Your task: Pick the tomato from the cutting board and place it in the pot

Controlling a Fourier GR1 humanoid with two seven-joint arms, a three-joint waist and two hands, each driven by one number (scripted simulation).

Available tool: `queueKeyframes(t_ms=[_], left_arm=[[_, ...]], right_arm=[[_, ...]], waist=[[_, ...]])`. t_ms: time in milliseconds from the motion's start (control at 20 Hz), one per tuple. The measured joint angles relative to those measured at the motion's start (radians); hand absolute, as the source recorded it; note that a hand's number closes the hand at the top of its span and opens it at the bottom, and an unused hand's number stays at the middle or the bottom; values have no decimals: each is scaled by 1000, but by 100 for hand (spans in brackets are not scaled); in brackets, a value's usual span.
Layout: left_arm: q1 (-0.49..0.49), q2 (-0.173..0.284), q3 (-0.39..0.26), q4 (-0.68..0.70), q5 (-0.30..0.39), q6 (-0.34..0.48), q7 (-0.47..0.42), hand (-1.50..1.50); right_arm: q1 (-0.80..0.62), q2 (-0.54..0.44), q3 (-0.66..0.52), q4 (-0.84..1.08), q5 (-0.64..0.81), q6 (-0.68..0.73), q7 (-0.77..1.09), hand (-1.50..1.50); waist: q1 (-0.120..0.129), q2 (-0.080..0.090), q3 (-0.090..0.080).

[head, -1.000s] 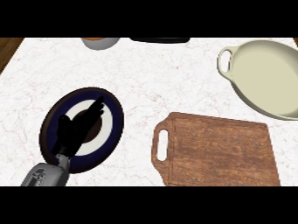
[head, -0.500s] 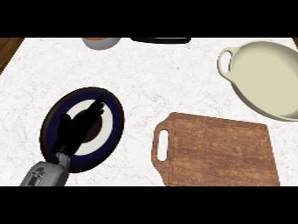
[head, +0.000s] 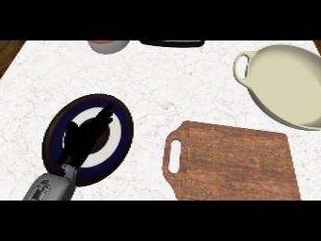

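Oddly, no tomato shows anywhere: the cutting board [head: 232, 162] lies bare at near right, the cream pot [head: 295, 84] beyond it looks empty. Nothing has changed; the left hand [head: 86, 134] still hovers open, holding nothing, over the dark plate [head: 121, 141].

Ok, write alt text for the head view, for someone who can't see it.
The robot's left hand, fingers straight, hovers over a dark-rimmed plate on a white marble counter. To the right lie a bare wooden cutting board and, beyond it, a cream pot. No tomato or right hand shows.
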Motion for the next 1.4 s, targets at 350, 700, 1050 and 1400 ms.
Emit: queueKeyframes(t_ms=[350,700,1050,1400], left_arm=[[17,-12,-2,-2,-13,7,-10,0],[17,-14,2,-9,-17,6,-3,0],[7,-16,10,-6,-15,-3,0,0],[9,-13,23,-16,-9,-7,9,0]], right_arm=[[-130,128,91,63,165,-139,60,150],[-203,229,224,134,361,-311,195,150],[-242,347,327,262,483,-194,398,-150],[-253,417,209,285,381,-143,331,-150]], waist=[[-4,0,-1],[-6,-1,-2],[-4,3,-2],[-14,2,1]])
